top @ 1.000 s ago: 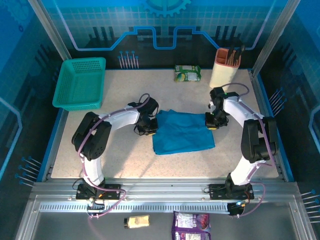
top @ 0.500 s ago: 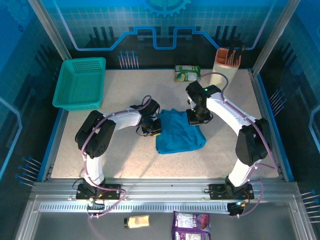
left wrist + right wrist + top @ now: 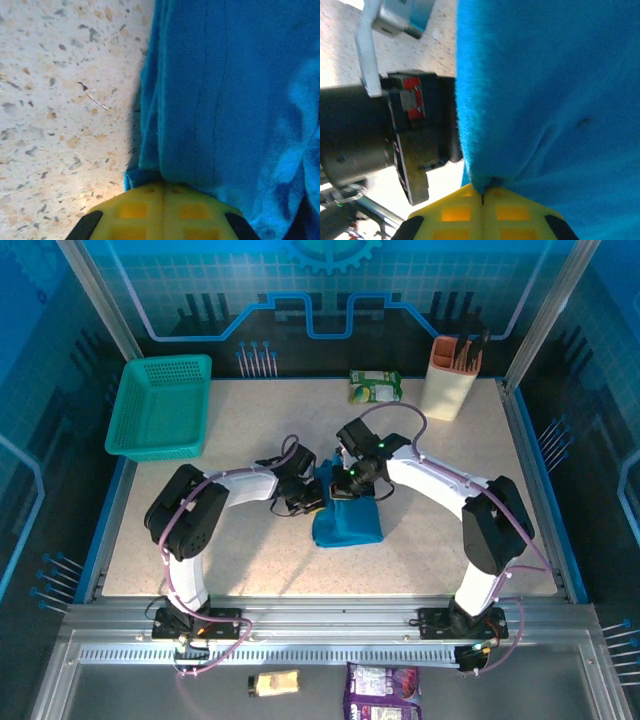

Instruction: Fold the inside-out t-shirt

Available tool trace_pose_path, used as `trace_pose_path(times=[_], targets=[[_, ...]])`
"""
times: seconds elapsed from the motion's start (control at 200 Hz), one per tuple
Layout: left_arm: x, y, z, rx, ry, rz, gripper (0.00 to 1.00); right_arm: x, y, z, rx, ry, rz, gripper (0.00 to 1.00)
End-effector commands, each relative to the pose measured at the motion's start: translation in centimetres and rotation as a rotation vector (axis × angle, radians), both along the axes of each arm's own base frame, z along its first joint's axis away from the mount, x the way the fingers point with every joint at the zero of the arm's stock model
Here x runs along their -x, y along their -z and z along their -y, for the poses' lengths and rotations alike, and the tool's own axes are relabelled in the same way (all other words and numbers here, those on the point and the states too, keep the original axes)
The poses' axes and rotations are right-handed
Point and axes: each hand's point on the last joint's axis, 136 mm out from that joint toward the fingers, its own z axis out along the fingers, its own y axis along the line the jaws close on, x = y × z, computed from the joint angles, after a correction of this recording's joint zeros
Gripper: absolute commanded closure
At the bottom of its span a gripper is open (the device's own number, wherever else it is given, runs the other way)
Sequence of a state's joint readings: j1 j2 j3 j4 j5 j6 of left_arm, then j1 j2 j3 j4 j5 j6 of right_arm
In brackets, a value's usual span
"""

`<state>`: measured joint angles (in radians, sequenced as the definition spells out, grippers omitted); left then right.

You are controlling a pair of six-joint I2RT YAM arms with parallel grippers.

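Observation:
The inside-out t-shirt [image 3: 350, 524] is a folded blue bundle at the middle of the table. My left gripper [image 3: 312, 502] is shut on the shirt's left edge, low against the speckled tabletop; in the left wrist view the blue cloth [image 3: 230, 95] runs out from between its yellow fingertips [image 3: 165, 192]. My right gripper [image 3: 345, 483] is shut on the cloth's other edge and sits over the bundle's top left, close to the left gripper. Cloth [image 3: 550, 90] hangs from its shut yellow fingertips [image 3: 482, 197], with the left arm's wrist [image 3: 415, 130] just beside it.
A teal mesh basket [image 3: 160, 405] stands at the back left. A green snack packet [image 3: 375, 386] and a beige holder with utensils [image 3: 450, 375] stand at the back. Two more packets [image 3: 380, 692] lie below the rail in front.
My right gripper has carried the shirt's right edge leftwards across the shirt, so the wide blue rectangle is now a narrow bundle. The left gripper has hardly moved.

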<state>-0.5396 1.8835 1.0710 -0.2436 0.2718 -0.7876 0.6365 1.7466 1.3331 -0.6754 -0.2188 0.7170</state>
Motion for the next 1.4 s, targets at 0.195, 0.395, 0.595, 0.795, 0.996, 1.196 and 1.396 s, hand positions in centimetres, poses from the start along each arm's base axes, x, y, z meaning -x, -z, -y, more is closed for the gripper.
trace_pose_path(times=[0.195, 0.395, 0.595, 0.795, 0.996, 1.196, 1.396], targets=[[3.9, 3.5, -2.3, -0.066, -0.036, -0.122, 1.00, -1.6, 1.9, -5.7, -0.265, 0.066, -0.093, 1.00], [3.9, 2.3, -3.5, -0.074, -0.087, -0.074, 0.98, -1.0, 2.8, -5.6, -0.296, 0.079, -0.134, 1.00], [3.7, -0.8, -5.8, -0.102, -0.155, 0.000, 0.87, -1.1, 2.8, -4.1, -0.283, 0.094, -0.134, 1.00], [4.9, 0.5, -6.3, -0.135, -0.148, -0.067, 0.90, -1.3, 2.3, -3.2, -0.275, 0.093, -0.129, 1.00], [5.0, 1.8, -4.1, -0.020, -0.121, -0.103, 1.00, -0.4, 0.3, -3.6, -0.302, 0.049, -0.146, 1.00], [5.3, 2.3, -3.7, 0.017, -0.124, -0.114, 1.00, 0.5, -0.5, -6.5, -0.425, 0.032, -0.204, 1.00], [5.5, 2.5, -3.8, 0.022, -0.132, -0.114, 1.00, -0.5, 1.6, -7.7, -0.490, 0.091, -0.246, 1.00]])
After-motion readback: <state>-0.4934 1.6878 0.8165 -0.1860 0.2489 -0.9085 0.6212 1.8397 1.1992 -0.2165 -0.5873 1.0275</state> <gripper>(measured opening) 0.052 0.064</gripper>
